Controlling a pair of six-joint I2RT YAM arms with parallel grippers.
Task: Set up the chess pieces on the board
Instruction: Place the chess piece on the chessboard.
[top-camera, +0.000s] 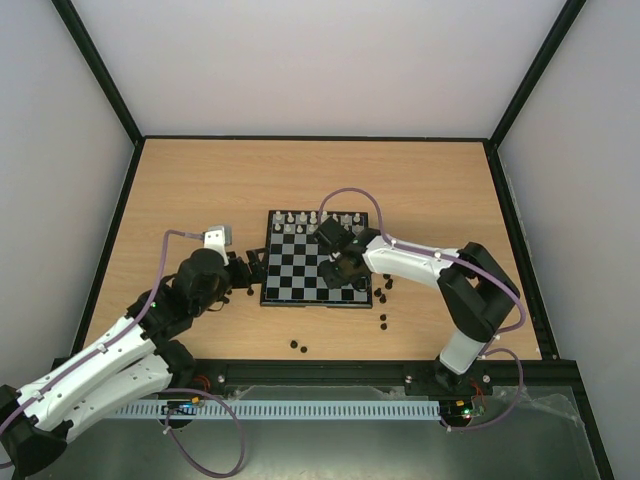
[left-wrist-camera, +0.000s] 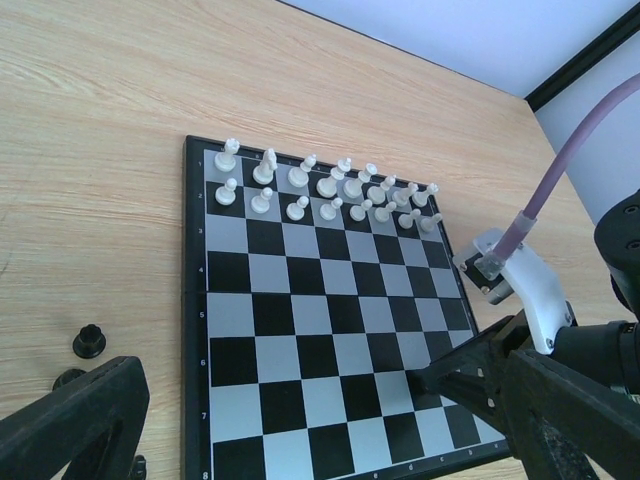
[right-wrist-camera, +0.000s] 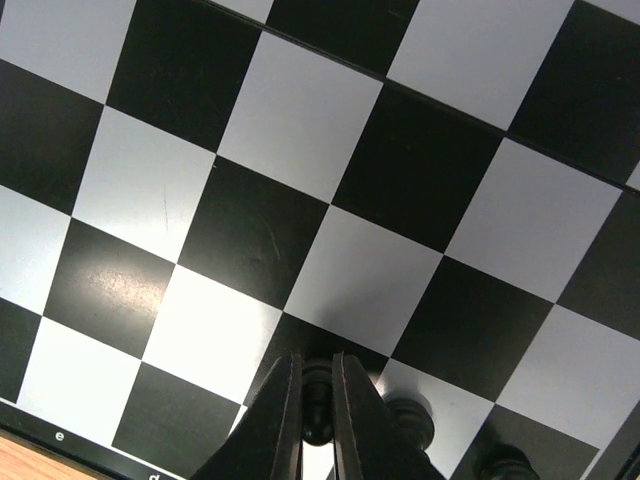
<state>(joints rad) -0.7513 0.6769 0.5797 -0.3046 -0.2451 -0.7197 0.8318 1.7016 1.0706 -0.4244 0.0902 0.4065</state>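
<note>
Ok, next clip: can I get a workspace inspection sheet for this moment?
Surface: wooden table, no damage seen.
Job's things: board centred; white pieces stand in its two far rows; loose black pieces lie on the table around it.
Clutter: nothing seen.
Grippers: left fingers open and empty, beside the board's left edge; right fingers shut on a black piece over the board's near right part.
Cables: purple cable on each arm; the right one arcs above the board's far edge.
Surroundings: pale walls, black frame.
</note>
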